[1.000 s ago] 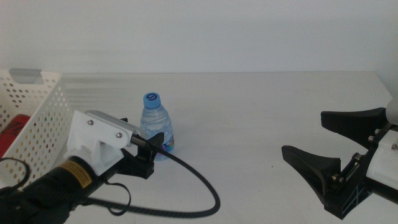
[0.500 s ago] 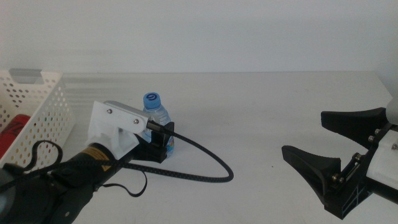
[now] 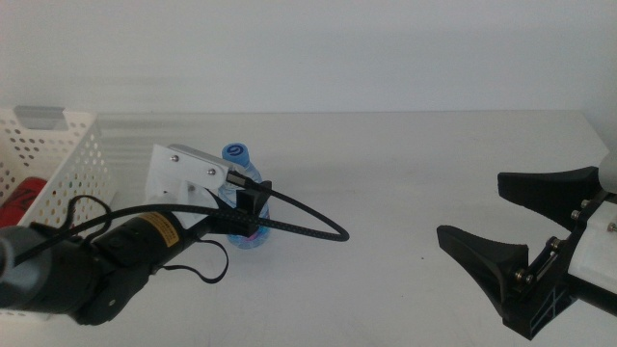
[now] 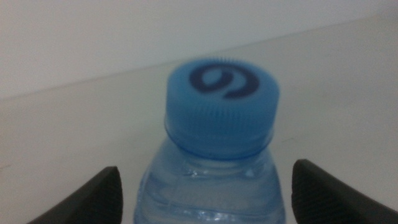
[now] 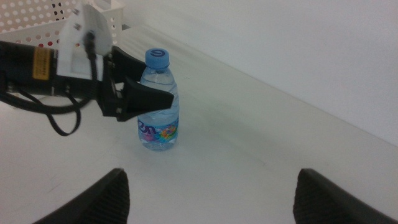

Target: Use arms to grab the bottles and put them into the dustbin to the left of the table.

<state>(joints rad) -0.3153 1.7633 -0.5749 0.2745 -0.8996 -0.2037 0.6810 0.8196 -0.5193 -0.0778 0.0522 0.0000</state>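
Left gripper (image 3: 241, 214) stood with its 2 jaws spread wide on either side of the water bottle (image 3: 242, 200), not closed on it, just right of the dustbin (image 3: 58, 169) at the table's (image 3: 405, 183) left edge, where something red lay inside. Upright, the bottle stood mid-table. At the right, the right gripper (image 3: 521, 231) waited, jaws apart and holding nothing.

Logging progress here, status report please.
Left gripper open, jaws either side of the upright water bottle. Right gripper open, waiting near the table's right. Nothing in the way.
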